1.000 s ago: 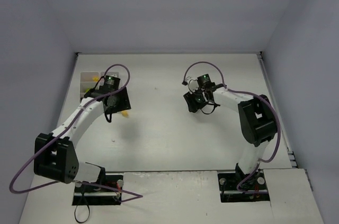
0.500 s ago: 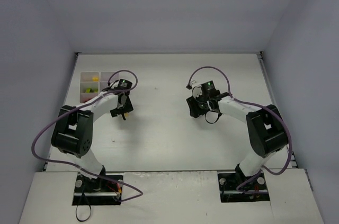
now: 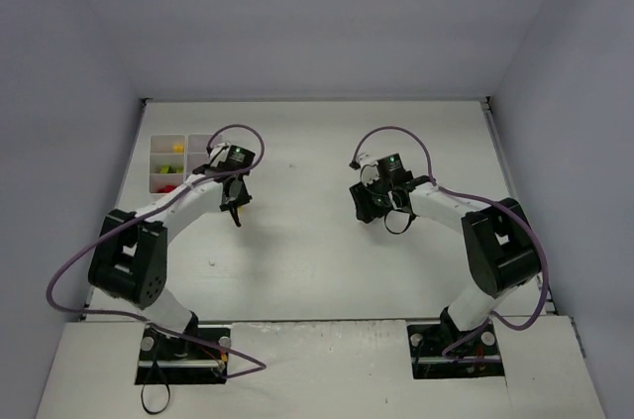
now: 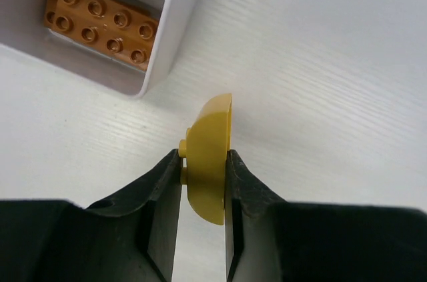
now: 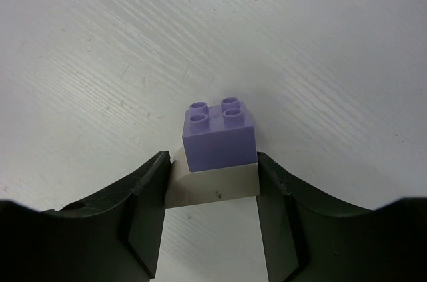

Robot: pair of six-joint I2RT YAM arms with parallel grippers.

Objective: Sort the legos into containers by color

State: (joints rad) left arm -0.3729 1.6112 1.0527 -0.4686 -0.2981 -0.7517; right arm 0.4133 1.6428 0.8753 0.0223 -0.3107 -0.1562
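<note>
White worktop (image 3: 297,241) fills the walled cell. Since a second ago the left gripper (image 4: 203,182) has clenched on the yellow brick (image 4: 210,149), held edge-on just beside the tray (image 4: 179,9), where a brown-orange brick (image 4: 100,22) lies in a corner compartment. The right gripper (image 5: 213,169), shifted slightly, still grasps a lilac brick (image 5: 219,132) seated on a white piece (image 5: 213,187).

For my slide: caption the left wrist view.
Left end effector pinches a yellow lego beside the tray holding a brown brick.

Curved yellow plastic brick (image 4: 208,162) stands on edge near white divided tray (image 4: 177,19) holding brown-orange studded plate (image 4: 100,23); lilac four-stud brick (image 5: 220,132) tops white block (image 5: 212,185).
</note>
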